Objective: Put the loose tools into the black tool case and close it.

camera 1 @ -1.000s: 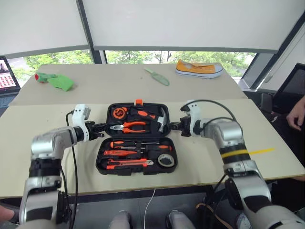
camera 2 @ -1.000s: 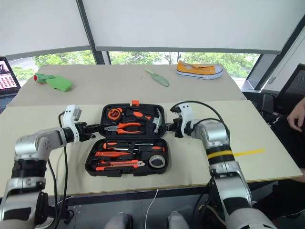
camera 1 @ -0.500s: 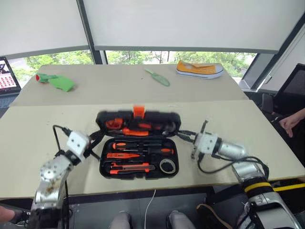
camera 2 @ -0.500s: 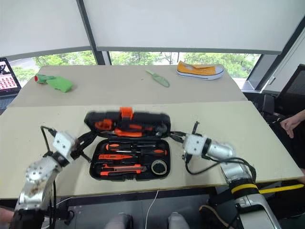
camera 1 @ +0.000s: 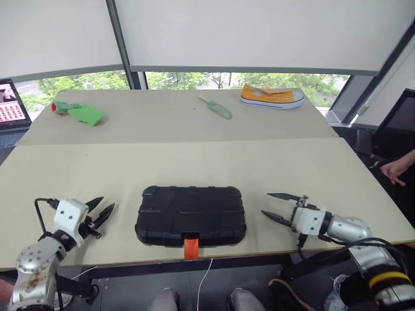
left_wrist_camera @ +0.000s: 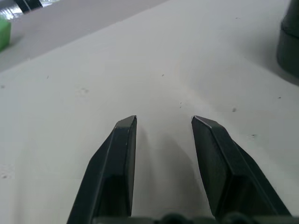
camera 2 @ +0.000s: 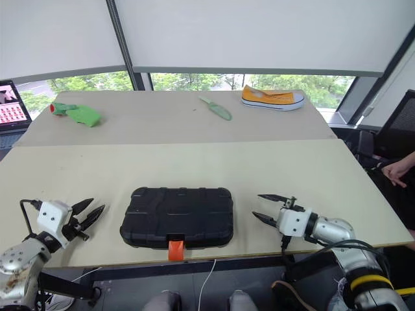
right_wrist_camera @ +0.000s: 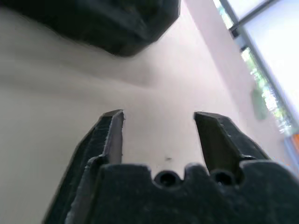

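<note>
Shut since before, black tool case (camera 1: 189,216) lying crosswise between empty, parted left gripper (camera 1: 102,214) and right gripper (camera 1: 275,207) (orange latch (camera 1: 190,247) undone, right nearer).

No text, label, brand or number can be read anywhere in these views. The laptop screen (camera 1: 8,102) at the far left edge shows rows of small reddish tiles, perhaps thumbnails, too small to make out any writing. The lid of the black tool case (camera 1: 190,214) carries moulded ribs but no legible lettering, and its orange latch (camera 1: 190,247) is blank.
</note>
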